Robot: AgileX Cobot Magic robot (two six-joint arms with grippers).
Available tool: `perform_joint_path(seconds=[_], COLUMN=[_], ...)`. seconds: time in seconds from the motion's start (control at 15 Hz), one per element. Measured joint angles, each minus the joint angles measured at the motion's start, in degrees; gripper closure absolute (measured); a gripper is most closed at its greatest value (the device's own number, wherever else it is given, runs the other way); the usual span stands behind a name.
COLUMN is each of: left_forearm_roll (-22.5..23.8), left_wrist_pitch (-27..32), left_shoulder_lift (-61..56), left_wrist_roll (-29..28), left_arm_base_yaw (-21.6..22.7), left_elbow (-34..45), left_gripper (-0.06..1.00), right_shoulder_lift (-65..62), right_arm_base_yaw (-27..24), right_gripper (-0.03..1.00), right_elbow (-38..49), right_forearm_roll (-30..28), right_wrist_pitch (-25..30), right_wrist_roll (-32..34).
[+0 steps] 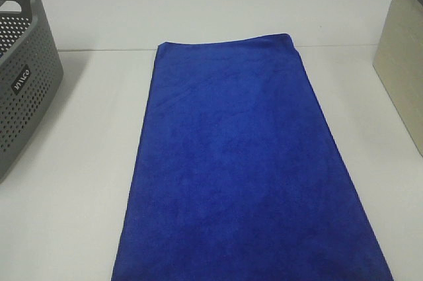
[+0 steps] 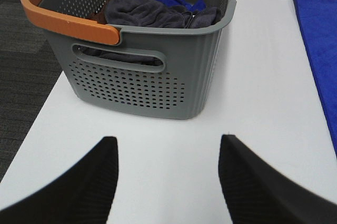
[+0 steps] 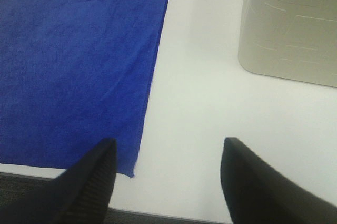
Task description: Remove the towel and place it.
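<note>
The royal-blue towel (image 1: 241, 168) lies flat and spread out lengthwise on the white table (image 1: 73, 182), from the middle down to the near edge. It also shows in the left wrist view (image 2: 321, 60) and in the right wrist view (image 3: 73, 60). My left gripper (image 2: 168, 182) is open and empty above the bare table, in front of the grey perforated basket (image 2: 137, 84). My right gripper (image 3: 168, 182) is open and empty above the table's near edge, just beside the towel's corner. Neither gripper shows in the exterior high view.
The grey basket (image 1: 23, 76) with an orange handle (image 2: 63, 18) stands at the left and holds grey and blue cloths (image 2: 152, 10). A beige bin (image 1: 403, 63) stands at the right, also in the right wrist view (image 3: 289, 23). Dark floor lies past the table's edges.
</note>
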Motion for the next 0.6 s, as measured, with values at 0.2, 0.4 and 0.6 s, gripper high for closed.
perform_joint_path(seconds=[0.2, 0.4, 0.6], left_forearm_roll=[0.0, 0.0, -0.06], left_wrist_pitch=[0.0, 0.0, 0.0], left_shoulder_lift=[0.0, 0.0, 0.0], left_wrist_roll=[0.0, 0.0, 0.0], left_arm_base_yaw=[0.0, 0.0, 0.0], left_elbow=[0.0, 0.0, 0.0], left_gripper=[0.42, 0.42, 0.42], right_shoulder_lift=[0.0, 0.0, 0.0], right_arm_base_yaw=[0.0, 0.0, 0.0], right_gripper=[0.37, 0.37, 0.37], right_elbow=[0.17, 0.17, 0.17], right_forearm_roll=[0.0, 0.0, 0.11], right_wrist_pitch=[0.0, 0.0, 0.0], right_wrist_roll=[0.0, 0.0, 0.0])
